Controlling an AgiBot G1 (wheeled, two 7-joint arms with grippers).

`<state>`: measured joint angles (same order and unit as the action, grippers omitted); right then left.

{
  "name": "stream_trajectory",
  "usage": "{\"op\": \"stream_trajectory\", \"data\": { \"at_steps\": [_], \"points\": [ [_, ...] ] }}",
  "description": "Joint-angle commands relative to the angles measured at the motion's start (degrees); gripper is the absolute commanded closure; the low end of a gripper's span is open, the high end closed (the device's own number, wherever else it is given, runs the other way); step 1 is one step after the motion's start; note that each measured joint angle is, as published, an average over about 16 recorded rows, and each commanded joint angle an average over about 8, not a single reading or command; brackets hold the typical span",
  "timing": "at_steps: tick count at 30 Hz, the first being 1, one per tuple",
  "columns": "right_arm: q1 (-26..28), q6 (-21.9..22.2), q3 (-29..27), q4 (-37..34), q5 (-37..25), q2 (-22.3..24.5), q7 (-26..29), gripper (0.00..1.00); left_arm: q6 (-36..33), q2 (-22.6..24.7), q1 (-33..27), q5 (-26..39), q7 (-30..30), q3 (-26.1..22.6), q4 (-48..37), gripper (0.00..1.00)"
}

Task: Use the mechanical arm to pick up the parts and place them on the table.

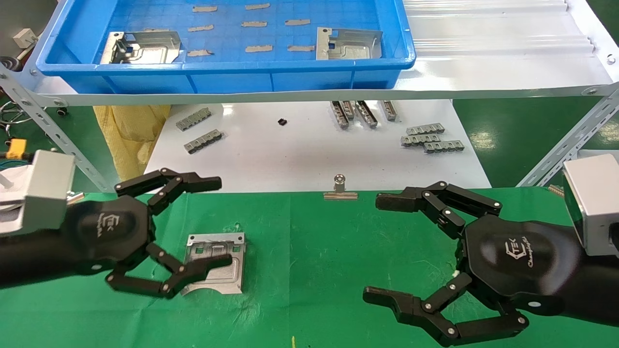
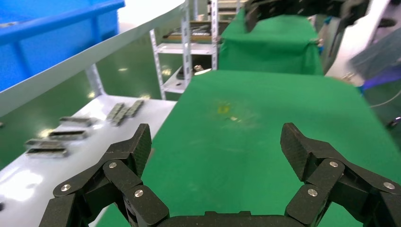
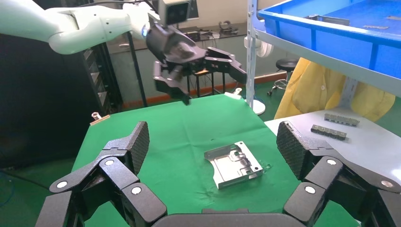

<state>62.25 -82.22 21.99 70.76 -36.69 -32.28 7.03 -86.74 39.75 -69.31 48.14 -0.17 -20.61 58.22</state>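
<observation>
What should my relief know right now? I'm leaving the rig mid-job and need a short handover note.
Left gripper: open, raised above the green table, holding nothing.
Right gripper: open, empty, over the table's right side.
Done: one part lies flat on the cloth below the left gripper.
Left: two parts remain in the blue bin on the shelf, one at its left end, one at its right.

Both hands look alike. The left hand (image 1: 213, 222) and the right hand (image 1: 375, 249) each have a glossy black palm with a white printed logo. From each palm spring two jointed black linkage fingers (image 1: 425, 309) dotted with silver rivets, with textured pads. A boxy silver wrist block (image 1: 592, 203) sits behind the palm, and a smooth white arm (image 3: 71, 23) behind that.
</observation>
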Motion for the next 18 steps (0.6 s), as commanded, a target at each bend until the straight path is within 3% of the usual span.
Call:
{"op": "stream_trajectory", "data": {
  "at_steps": [1,11,18],
  "points": [
    [0.00,0.00,0.00,0.00,0.00,0.00,0.00,0.00,0.17,-0.76,1.25,-1.01,-1.70,0.74,2.47,0.00],
    [0.00,0.00,0.00,0.00,0.00,0.00,0.00,0.00,0.93,-4.30,7.04,-5.71,-9.58,4.17,13.99,0.00],
    [-0.01,0.01,0.00,-0.01,0.01,0.00,0.00,0.00,1.11,-5.49,9.03,-7.42,-11.63,5.35,18.03,0.00]
  ]
}}
